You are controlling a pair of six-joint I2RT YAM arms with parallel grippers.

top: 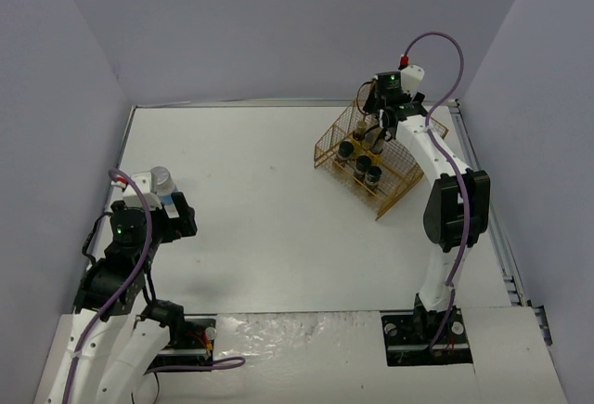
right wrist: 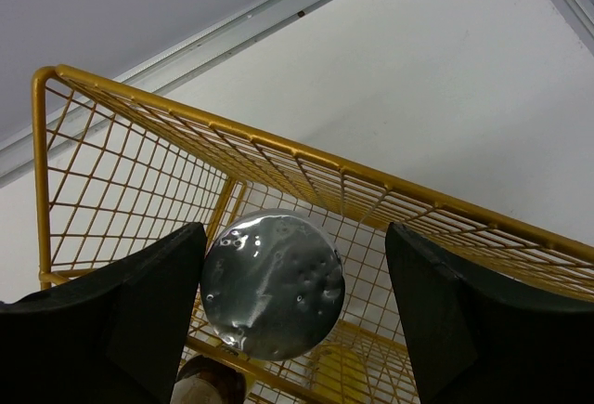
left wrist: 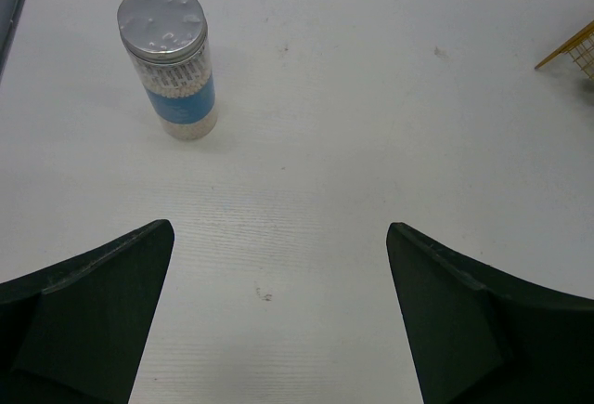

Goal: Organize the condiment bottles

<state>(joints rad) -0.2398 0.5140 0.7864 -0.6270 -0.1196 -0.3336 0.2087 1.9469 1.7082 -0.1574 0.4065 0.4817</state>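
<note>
A pale jar with a silver lid and a blue label (left wrist: 172,60) stands upright on the white table, ahead and to the left of my left gripper (left wrist: 278,228), which is open and empty. From above, this jar (top: 162,181) is beside the left gripper (top: 184,220). My right gripper (right wrist: 295,237) is open over the gold wire basket (right wrist: 278,149). A second silver-lidded jar (right wrist: 272,283) is between its fingers, close against the left finger (right wrist: 139,311) and apart from the right one. Three dark black-capped jars (top: 362,164) stand in the basket. A yellow item (right wrist: 339,371) lies below.
The basket (top: 397,181) sits at the back right of the table, near the right wall and back edge. Its corner shows at the right edge of the left wrist view (left wrist: 574,51). Grey walls enclose the table (top: 269,218) on three sides.
</note>
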